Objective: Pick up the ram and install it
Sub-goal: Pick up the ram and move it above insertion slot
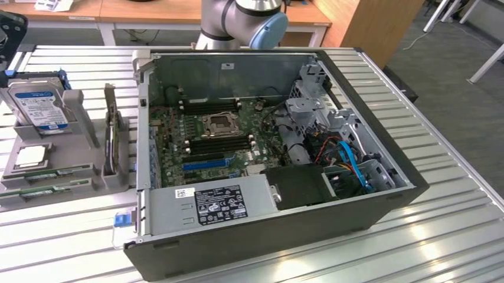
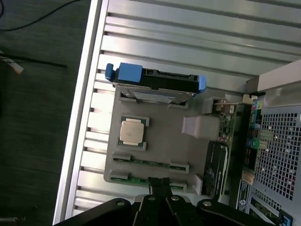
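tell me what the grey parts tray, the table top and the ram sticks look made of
The grey parts tray is probably matte plastic: uniform dull grey with no glare. The table top looks like metal slats, likely aluminium, given the bright streaky reflections. The ram sticks are green circuit board, likely fibreglass laminate. Their finish is hard to judge.

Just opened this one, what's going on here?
A single robot arm is working beside an open computer case on a slatted metal table. Its gripper is shut and holds nothing. It hangs over the grey parts tray, right above the ram, the outer of two green sticks. The ram and the second stick both lie in their tray holders, so nothing has been picked up or installed.
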